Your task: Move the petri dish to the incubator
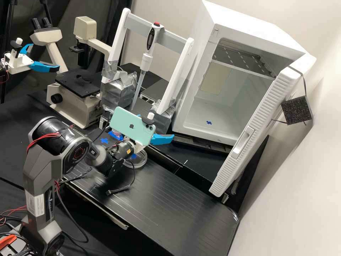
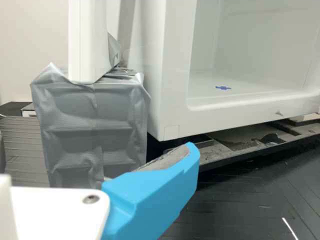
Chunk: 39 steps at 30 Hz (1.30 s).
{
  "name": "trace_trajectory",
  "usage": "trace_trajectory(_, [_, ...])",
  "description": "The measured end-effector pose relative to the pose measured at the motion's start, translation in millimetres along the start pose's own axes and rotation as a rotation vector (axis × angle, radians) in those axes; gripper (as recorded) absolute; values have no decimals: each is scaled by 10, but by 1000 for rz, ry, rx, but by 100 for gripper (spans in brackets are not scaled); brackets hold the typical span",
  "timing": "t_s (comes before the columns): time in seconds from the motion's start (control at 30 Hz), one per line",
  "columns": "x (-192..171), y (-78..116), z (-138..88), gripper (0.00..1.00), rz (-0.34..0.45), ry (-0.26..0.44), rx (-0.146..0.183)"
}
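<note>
My gripper (image 1: 161,138) is above the bench, left of the white incubator (image 1: 188,126); the phone covers part of it. In the wrist view one blue finger of the gripper (image 2: 152,192) shows, its grey pad facing a gap; the fingers are spread open with nothing seen between them. A clear round petri dish (image 1: 141,162) lies on the bench below and behind the wrist, partly hidden by it. The incubator's door (image 1: 255,131) stands open, and a blue cross (image 1: 209,122) marks its floor. In the wrist view the incubator (image 2: 175,120) lies beyond the finger.
A white frame (image 1: 177,76) on taped grey feet holds a pipette (image 1: 145,62) left of the incubator. A microscope (image 1: 76,103) is farther left. Blue tape marks (image 1: 104,140) and a small pinkish item (image 1: 115,131) lie near the wrist. The second arm's gripper (image 1: 44,67) is at the left.
</note>
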Motion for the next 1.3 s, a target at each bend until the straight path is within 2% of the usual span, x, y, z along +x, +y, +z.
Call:
trace_trajectory(0.4, [-93,-6,37,100,9,10,-8])
trace_trajectory(0.5, [-273,12,93,100,28,18,-7])
trace_trajectory(0.63, [-597,61,125,100,73,73,18])
trace_trajectory(0.73, [-852,48,147,100,70,87,26])
trace_trajectory(0.93, [-1276,-25,171,100,44,93,10])
trace_trajectory(1.1, [-1370,2,189,100,32,113,-27])
trace_trajectory(1.3, [-1398,49,262,100,24,91,-13])
